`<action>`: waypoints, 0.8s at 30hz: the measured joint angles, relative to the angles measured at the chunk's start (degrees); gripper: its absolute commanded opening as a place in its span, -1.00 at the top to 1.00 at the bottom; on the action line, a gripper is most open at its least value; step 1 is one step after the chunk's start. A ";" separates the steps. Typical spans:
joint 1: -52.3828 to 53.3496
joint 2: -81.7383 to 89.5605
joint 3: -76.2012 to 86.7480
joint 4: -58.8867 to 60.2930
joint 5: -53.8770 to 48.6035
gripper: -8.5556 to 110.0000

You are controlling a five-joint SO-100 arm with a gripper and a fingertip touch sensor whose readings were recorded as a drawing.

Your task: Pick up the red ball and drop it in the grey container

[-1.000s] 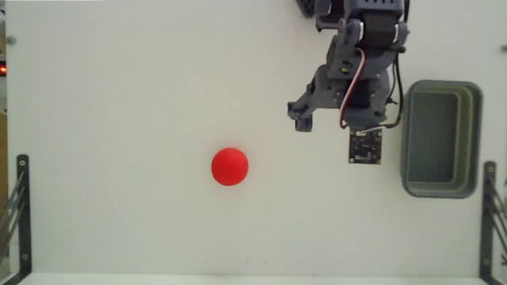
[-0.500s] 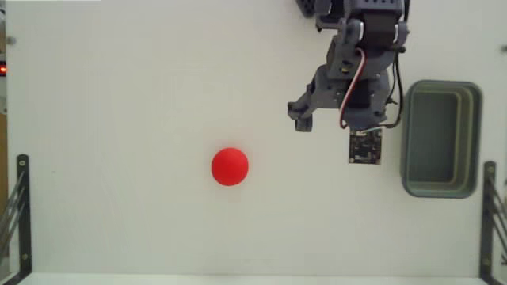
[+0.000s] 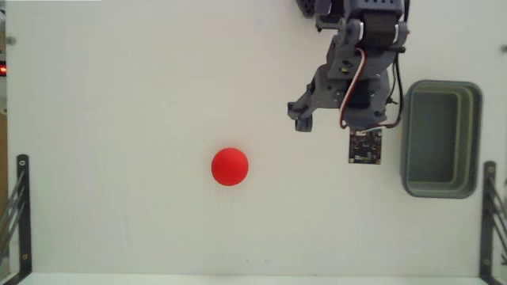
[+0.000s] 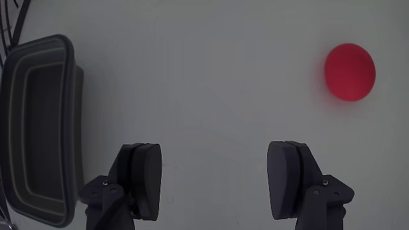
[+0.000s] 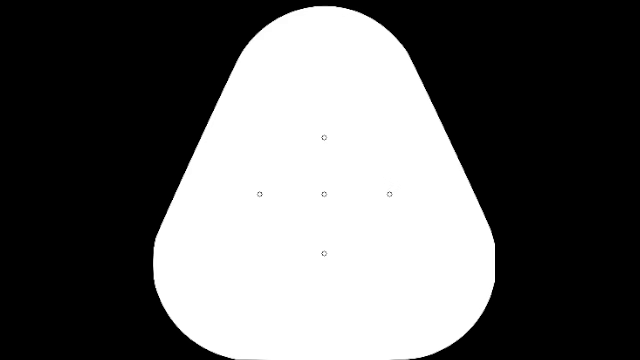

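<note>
The red ball [image 3: 230, 166] rests on the white table, left of centre in the fixed view. It shows at the upper right in the wrist view [image 4: 349, 71]. The grey container [image 3: 475, 138] lies at the right edge of the table, long side running up and down, with nothing visible inside. In the wrist view the container [image 4: 73, 115] fills the left side. My gripper [image 3: 337, 123] hangs between the two, closer to the container and well apart from the ball. The gripper [image 4: 217, 179] is open, its fingers [image 4: 144, 179] wide apart with only bare table between them.
Black metal brackets stand at the lower left [image 3: 20, 206] and lower right [image 3: 491, 214] table edges. A small camera board [image 3: 365, 146] hangs off the wrist. The arm's base sits at the top right [image 3: 364, 12].
</note>
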 measured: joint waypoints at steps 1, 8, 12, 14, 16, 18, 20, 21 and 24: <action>0.00 0.00 0.00 0.00 0.00 -1.00; 1.49 0.00 0.00 0.00 0.00 -1.00; 3.25 0.00 0.00 0.00 0.00 -1.00; 4.04 0.00 0.00 0.00 0.00 -1.00; 4.75 0.00 0.00 0.00 0.00 -1.00; 5.54 0.00 0.00 0.00 0.00 -1.00; 6.59 0.00 0.00 0.00 0.00 -1.00; 7.03 0.00 0.00 0.00 0.00 -1.00; 8.00 0.00 0.00 0.00 0.00 -1.00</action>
